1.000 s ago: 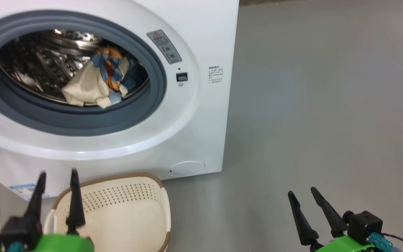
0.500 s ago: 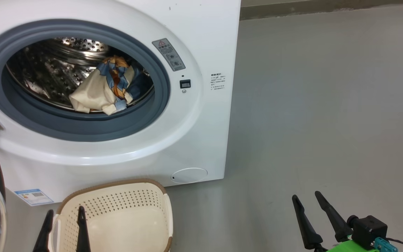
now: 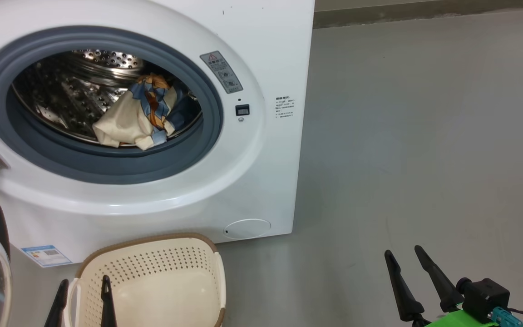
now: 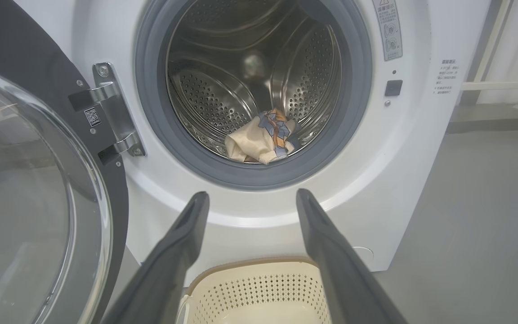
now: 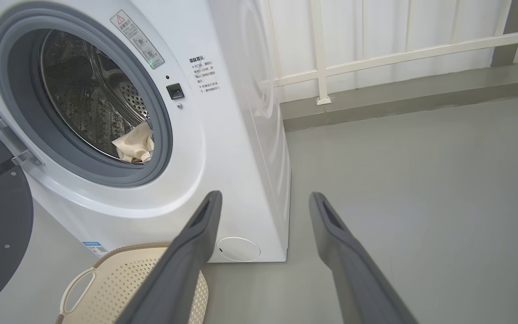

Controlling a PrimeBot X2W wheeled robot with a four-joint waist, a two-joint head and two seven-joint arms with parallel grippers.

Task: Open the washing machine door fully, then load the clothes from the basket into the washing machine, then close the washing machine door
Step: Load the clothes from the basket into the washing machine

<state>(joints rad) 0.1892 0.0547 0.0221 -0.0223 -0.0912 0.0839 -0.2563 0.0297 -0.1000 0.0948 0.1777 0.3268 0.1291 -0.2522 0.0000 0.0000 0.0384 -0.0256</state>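
As the head camera has tipped up a little since a second ago, the scene sits lower in the head view. The left gripper (image 3: 84, 290) has drawn back to the near left of the basket (image 3: 161, 261), fingers apart. The right gripper (image 3: 403, 253) is unchanged, spread over the floor (image 3: 425, 136) at right. The clothes (image 3: 134, 120) stay in the washing machine (image 3: 261, 159) drum.

Left wrist view: the washing machine door (image 4: 29, 189) hangs open at left.

Right wrist view: the basket stands near the machine's front.

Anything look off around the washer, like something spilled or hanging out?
Nothing stands out. The clothes lie bundled inside the drum of the washing machine, near its front; the basket stands upright on the floor, and the washing machine door hangs open.
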